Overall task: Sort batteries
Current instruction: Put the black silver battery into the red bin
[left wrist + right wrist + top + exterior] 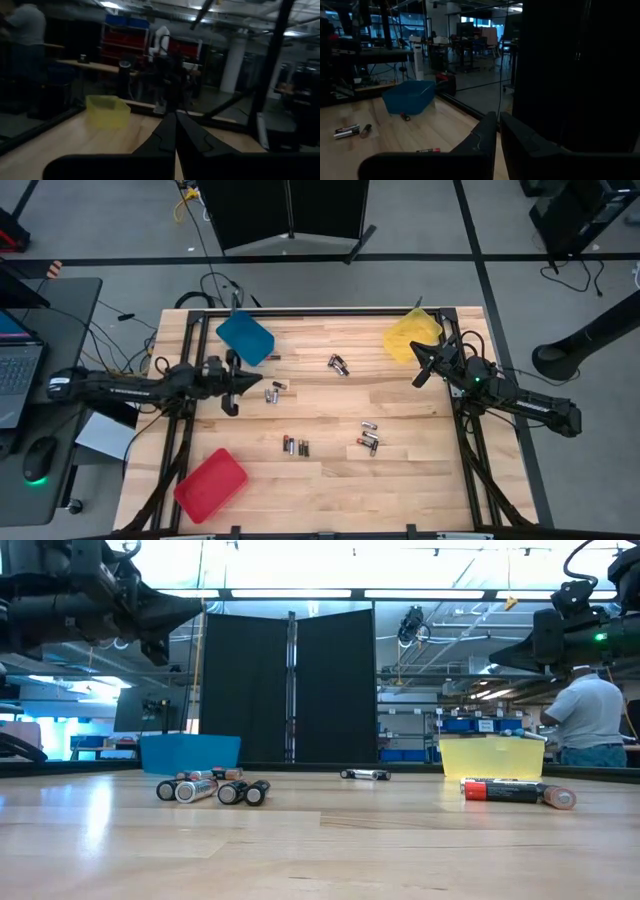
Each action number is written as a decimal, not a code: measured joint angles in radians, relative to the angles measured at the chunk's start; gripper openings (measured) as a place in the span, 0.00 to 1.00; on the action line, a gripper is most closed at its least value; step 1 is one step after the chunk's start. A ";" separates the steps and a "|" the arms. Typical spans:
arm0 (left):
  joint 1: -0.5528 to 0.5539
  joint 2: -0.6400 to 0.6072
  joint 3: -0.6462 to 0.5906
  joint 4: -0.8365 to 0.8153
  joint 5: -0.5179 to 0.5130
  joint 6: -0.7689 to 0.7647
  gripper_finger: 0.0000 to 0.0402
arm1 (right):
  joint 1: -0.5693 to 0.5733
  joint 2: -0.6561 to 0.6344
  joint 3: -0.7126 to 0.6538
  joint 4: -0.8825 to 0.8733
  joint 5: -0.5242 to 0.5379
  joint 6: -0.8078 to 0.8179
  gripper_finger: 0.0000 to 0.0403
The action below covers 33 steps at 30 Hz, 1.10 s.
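Several small batteries lie on their sides on the wooden table in loose groups: near the far middle (338,364), left of centre (274,390), near the front middle (296,446) and right of centre (369,438). My left gripper (260,384) hovers shut above the table's left side, beside the blue tray (245,337), with nothing between its fingers (167,131). My right gripper (418,368) hangs shut and level at the right side, next to the yellow tray (411,336), also bare (497,120). Both stand well above the batteries (212,788).
A red tray (210,484) sits at the near left corner. A laptop and a mouse lie on a side desk to the left. A person (590,720) stands in the room beyond the far right. Bare wood lies between the battery groups.
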 joint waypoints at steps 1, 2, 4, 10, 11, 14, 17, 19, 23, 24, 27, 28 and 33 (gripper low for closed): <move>0.000 0.007 0.007 -0.002 0.014 -0.001 0.04 | 0.000 0.000 0.000 0.000 0.000 0.000 0.09; 0.000 0.016 0.015 -0.002 0.024 -0.001 0.04 | 0.000 0.000 0.000 0.000 0.000 0.000 0.09; 0.000 0.033 0.032 -0.004 0.046 -0.001 0.04 | 0.000 0.000 0.000 0.000 0.000 0.000 0.09; -0.001 0.103 0.066 -0.015 0.091 -0.027 0.06 | 0.000 0.000 0.000 0.000 0.000 0.000 0.09; -0.001 0.117 0.067 -0.012 0.096 -0.027 0.07 | 0.000 0.000 0.000 0.000 0.000 0.000 0.09; -0.001 0.167 0.067 0.046 0.097 -0.035 0.07 | 0.000 0.000 0.000 0.001 0.000 0.000 0.09; -0.001 0.170 0.067 0.115 0.096 -0.034 0.08 | 0.000 0.000 0.000 0.002 0.000 0.000 0.09; -0.001 0.170 0.067 0.117 0.092 -0.033 0.08 | 0.000 0.000 0.000 0.004 0.000 0.000 0.09; -0.001 0.178 0.067 0.093 0.097 -0.054 0.08 | 0.000 0.000 0.000 0.004 0.000 0.000 0.09; -0.001 0.184 0.067 0.077 0.100 -0.074 0.08 | 0.000 0.000 0.000 0.004 0.000 0.000 0.09; -0.001 0.204 0.067 0.080 0.107 -0.127 0.08 | 0.000 0.000 0.000 0.005 0.000 0.000 0.09; -0.001 0.208 0.068 0.080 0.108 -0.128 0.08 | 0.000 0.000 0.000 0.005 0.000 0.000 0.09; -0.001 0.239 0.126 0.030 0.147 -0.109 0.08 | 0.000 0.000 0.000 0.006 0.000 0.000 0.09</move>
